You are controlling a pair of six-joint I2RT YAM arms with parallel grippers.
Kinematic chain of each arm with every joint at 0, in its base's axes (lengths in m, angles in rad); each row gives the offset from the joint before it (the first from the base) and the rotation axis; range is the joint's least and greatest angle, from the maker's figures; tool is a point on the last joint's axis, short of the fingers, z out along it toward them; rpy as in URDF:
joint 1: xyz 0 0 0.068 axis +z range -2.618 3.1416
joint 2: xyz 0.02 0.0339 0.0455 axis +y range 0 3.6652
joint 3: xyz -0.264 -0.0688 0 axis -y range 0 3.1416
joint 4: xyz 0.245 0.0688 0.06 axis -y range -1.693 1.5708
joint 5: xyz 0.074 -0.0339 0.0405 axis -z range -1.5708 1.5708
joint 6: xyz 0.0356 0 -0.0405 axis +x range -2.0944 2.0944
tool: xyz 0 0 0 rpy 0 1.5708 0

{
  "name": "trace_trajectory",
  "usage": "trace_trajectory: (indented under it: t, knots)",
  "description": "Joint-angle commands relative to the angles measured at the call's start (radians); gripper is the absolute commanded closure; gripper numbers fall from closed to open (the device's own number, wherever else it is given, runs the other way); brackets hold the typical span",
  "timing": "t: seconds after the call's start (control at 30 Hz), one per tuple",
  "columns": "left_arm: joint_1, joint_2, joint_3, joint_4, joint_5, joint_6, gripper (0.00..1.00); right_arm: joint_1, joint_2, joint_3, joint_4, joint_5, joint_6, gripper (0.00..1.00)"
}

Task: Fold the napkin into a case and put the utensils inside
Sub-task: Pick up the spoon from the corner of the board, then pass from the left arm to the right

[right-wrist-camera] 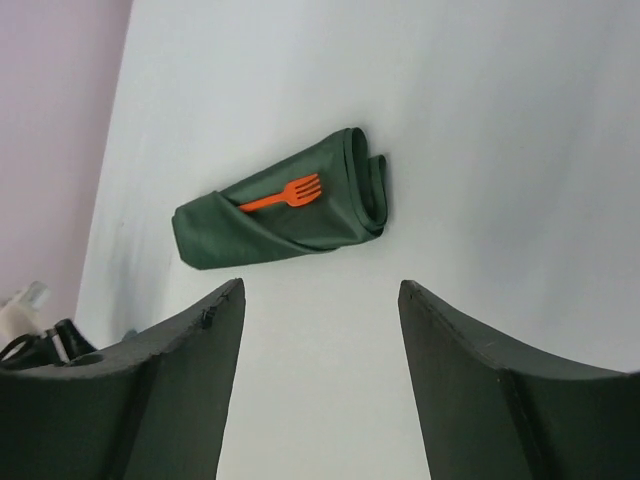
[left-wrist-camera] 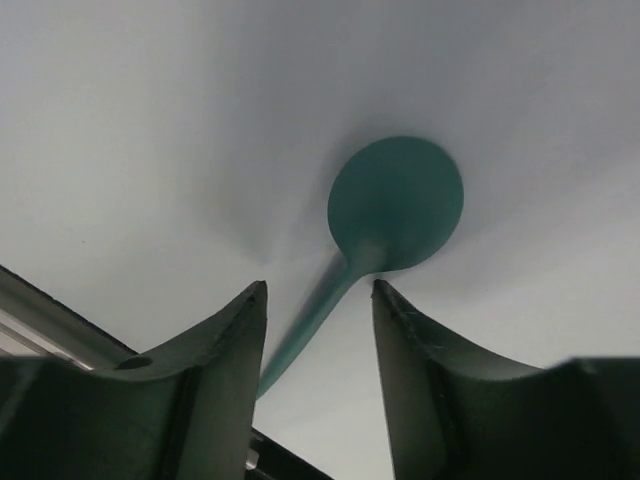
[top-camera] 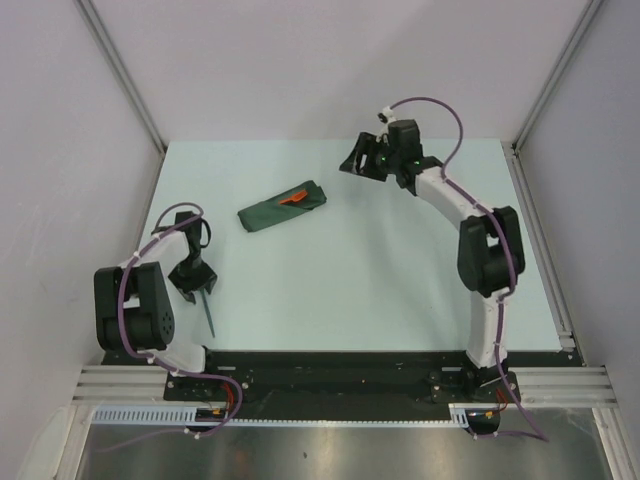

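The dark green napkin (top-camera: 284, 208) lies folded as a narrow case left of the table's middle. The orange-red fork (top-camera: 294, 197) sticks out of its open end, tines showing. In the right wrist view the case (right-wrist-camera: 280, 225) and fork (right-wrist-camera: 285, 194) lie ahead of my right gripper (right-wrist-camera: 321, 283), which is open, empty and apart from them. From above, the right gripper (top-camera: 355, 160) hovers to the case's right. The teal-green spoon (left-wrist-camera: 396, 200) lies on the table. Its handle runs back between the open jaws of my left gripper (left-wrist-camera: 320, 284), ungripped. From above, the left gripper (top-camera: 197, 285) hangs over the spoon (top-camera: 210, 318).
The pale table (top-camera: 350, 270) is walled by white panels with metal posts (top-camera: 120, 70) at the back corners. A black rail (top-camera: 330, 362) runs along the near edge at the arm bases. The spoon lies close to that edge.
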Motion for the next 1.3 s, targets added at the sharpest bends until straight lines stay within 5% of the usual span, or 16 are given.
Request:
trace_trajectory:
  t: [0.0, 0.17, 0.23, 0.4, 0.6, 0.7, 0.9, 1.13, 1.27]
  knots:
    - [0.005, 0.060, -0.035, 0.077, -0.003, 0.008, 0.55, -0.009, -0.155, -0.127, 0.132, -0.046, -0.014, 0.32]
    - [0.004, 0.059, -0.061, 0.134, 0.106, 0.041, 0.99, -0.009, -0.200, -0.189, 0.130, -0.106, -0.043, 0.32]
    - [-0.013, -0.014, -0.054, 0.151, 0.195, 0.069, 1.00, -0.013, -0.215, -0.222, 0.135, -0.144, -0.052, 0.32]
    - [-0.100, -0.180, 0.006, 0.390, 0.723, 0.169, 1.00, -0.018, -0.224, -0.281, 0.163, -0.377, -0.100, 0.29]
    - [-0.192, -0.165, 0.031, 0.762, 1.266, 0.049, 1.00, -0.002, -0.200, -0.406, 0.638, -0.713, 0.122, 0.27]
    - [-0.260, -0.111, 0.043, 0.952, 1.423, -0.043, 1.00, 0.036, -0.209, -0.482, 0.832, -0.788, 0.229, 0.27]
    - [-0.369, -0.053, 0.051, 1.056, 1.526, -0.099, 1.00, 0.086, -0.247, -0.567, 0.922, -0.772, 0.212, 0.34]
    - [-0.403, -0.035, -0.052, 1.410, 1.576, -0.392, 1.00, 0.070, -0.266, -0.630, 1.037, -0.818, 0.207, 0.51]
    - [-0.406, -0.027, -0.060, 1.406, 1.586, -0.411, 1.00, 0.068, -0.279, -0.653, 1.126, -0.862, 0.246, 0.56]
